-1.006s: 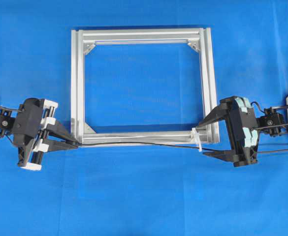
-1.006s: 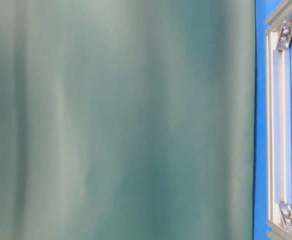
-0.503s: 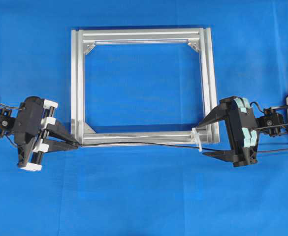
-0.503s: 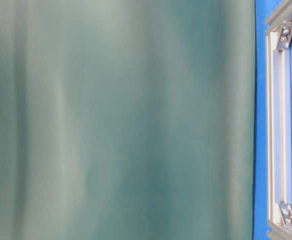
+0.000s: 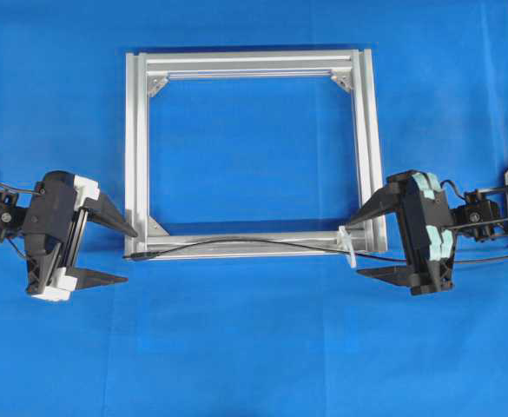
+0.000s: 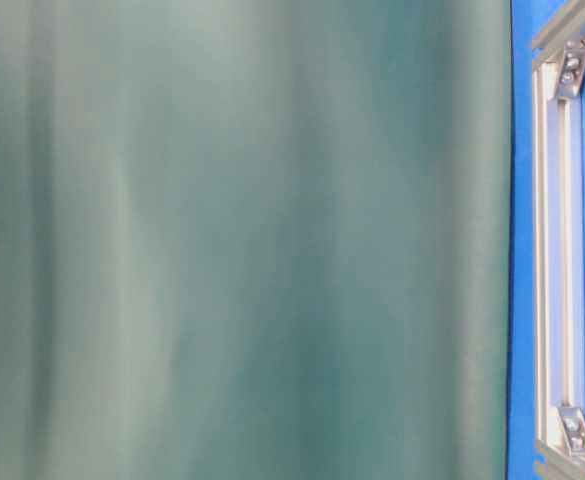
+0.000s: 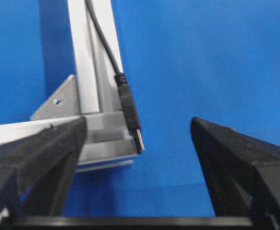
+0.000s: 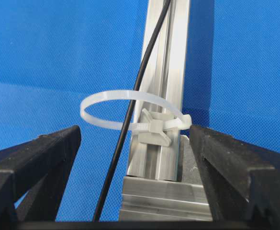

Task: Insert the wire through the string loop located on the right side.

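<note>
Since the earlier frames, the left end effector (image 5: 115,253) has let go: its black, wedge-shaped fingers, pinched on the wire a moment ago, now stand spread wide apart with nothing between them. The wire (image 5: 245,244), a thin glossy black cable, has slackened from a taut straight line into a shallow bow along the lower bar of the aluminium frame (image 5: 136,139). Its plug tip (image 7: 131,117), a small dark cylinder ending in a flat metal connector, lies on the frame's lower left corner at 9 o'clock of the wire's run, touching the extruded rail, clear of both left fingers. The right end effector (image 5: 363,241) has not moved and is also fully open, its fingers straddling the frame's lower right corner without touching the wire. There the string loop (image 8: 130,111), a translucent white plastic cable tie curved into a flat ring and anchored on the rail, encircles the wire, which passes through it and runs on toward 3 o'clock. The blue surface (image 5: 254,347) has a fine woven texture and lies open below the frame and inside it. The table-level view is mostly filled by a blurred green expanse.
</note>
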`<state>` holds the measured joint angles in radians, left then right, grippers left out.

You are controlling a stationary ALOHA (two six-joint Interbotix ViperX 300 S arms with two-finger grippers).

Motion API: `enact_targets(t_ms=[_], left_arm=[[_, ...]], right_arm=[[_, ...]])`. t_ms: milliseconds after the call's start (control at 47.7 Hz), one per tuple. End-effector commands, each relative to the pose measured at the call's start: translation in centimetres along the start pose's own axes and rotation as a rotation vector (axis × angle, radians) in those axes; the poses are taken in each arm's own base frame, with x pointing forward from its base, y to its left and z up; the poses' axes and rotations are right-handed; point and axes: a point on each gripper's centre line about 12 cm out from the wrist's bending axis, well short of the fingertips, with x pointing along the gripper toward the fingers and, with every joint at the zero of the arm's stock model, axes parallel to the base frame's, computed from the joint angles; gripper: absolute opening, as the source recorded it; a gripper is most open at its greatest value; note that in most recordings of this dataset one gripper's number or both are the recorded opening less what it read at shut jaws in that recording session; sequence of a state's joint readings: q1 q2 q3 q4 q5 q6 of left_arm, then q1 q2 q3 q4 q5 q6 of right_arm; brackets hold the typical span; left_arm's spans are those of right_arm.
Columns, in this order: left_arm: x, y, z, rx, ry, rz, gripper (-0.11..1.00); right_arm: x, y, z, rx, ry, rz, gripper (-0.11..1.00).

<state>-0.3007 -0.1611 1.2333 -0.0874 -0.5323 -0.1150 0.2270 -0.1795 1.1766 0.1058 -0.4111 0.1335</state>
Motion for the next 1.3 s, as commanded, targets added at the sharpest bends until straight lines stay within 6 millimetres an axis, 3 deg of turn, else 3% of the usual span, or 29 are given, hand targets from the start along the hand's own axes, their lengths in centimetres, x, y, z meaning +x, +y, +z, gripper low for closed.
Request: enact_targets(t_ms=[0, 210, 482, 650, 1279], left_arm=[[0.0, -0.1, 0.9, -0.004, -0.034, -0.003, 0.84], [-0.2, -0.3, 2.7, -0.005, -0.068, -0.009, 0.84], [-1.0, 0.1, 4.9, -0.018, -0.055, 0.012, 0.84], [-1.5, 0.3, 5.2, -0.024, -0.068, 0.018, 0.84], [-1.6, 0.8, 5.4, -0.032, -0.072, 0.032, 0.84]], right_arm=[[0.0, 0.2, 1.1, 0.002, -0.028, 0.007, 0.90], [-0.5, 0.7, 2.3, 0.001, -0.007, 0.014, 0.90], [-3.1, 1.1, 4.3, 0.007, -0.050, 0.033, 0.90], [-4.3, 1.1, 4.8, 0.009, -0.084, 0.041, 0.89], [-4.3, 0.9, 4.7, 0.003, -0.079, 0.036, 0.89]])
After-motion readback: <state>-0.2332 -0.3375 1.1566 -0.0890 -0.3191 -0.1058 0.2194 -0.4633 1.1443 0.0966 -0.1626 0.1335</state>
